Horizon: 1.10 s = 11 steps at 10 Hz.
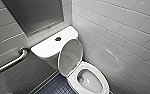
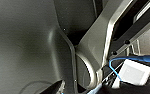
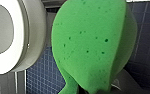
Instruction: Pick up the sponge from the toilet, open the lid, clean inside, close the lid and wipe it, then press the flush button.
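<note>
Plainly, white tiled walls (image 1: 121, 32) close in around the toilet (image 1: 89, 65), whose tank (image 1: 47, 47) stands in the corner. Its lid (image 1: 70, 56) is raised and leans back against the tank, leaving the bowl open. The sponge (image 3: 91, 42) stands close before the right wrist camera, beside the bowl and above dark blue floor tiles (image 3: 41, 75). Its narrow lower end is pinched in the closed right gripper (image 3: 98, 89). The flush button (image 1: 58, 39) sits on the tank top.
</note>
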Tool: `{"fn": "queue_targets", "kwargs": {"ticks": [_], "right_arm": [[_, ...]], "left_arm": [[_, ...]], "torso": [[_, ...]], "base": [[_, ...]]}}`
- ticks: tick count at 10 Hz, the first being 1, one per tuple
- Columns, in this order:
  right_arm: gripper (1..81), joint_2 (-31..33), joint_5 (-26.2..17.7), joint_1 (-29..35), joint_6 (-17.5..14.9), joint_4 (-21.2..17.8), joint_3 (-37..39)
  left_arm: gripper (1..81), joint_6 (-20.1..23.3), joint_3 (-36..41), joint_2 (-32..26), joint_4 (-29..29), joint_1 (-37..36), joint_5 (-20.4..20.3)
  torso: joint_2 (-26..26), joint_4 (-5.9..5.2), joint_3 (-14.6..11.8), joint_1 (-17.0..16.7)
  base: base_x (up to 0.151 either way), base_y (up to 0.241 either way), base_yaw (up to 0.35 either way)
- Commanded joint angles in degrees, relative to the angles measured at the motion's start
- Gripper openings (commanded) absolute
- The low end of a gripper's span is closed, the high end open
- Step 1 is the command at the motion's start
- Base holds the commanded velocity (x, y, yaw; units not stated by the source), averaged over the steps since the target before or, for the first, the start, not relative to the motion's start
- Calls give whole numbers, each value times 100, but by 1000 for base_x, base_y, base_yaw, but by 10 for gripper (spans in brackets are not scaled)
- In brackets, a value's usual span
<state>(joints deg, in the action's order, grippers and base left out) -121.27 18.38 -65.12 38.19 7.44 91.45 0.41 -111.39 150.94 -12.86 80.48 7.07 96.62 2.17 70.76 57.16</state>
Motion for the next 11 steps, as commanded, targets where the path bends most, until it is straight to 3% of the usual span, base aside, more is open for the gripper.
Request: {"fn": "queue_targets", "kwargs": {"ticks": [1,4,5,8,11], "right_arm": [[10,777,552,-515,-84,21,-867],[10,1137,456,-262,-654,-14,-1805],[10,1190,211,-16,-760,-23,-2035],[10,1190,-932,1118,-805,-23,-2440],[10,823,-2345,2795,-726,-49,-2221]], "left_arm": [[811,55,205,-37,-67,69,471],[811,55,205,-2,-111,69,471],[811,55,205,6,-111,60,471],[811,46,205,-20,-103,60,470],[811,46,205,-29,-103,25,471]], "torso": [[0,0,0,0],[2,0,0,0],[2,0,0,0],[2,0,-2,0],[2,0,-2,0]], "base": [[0,0,0],[0,0,0],[0,0,0],[0,0,0],[0,0,0]]}}
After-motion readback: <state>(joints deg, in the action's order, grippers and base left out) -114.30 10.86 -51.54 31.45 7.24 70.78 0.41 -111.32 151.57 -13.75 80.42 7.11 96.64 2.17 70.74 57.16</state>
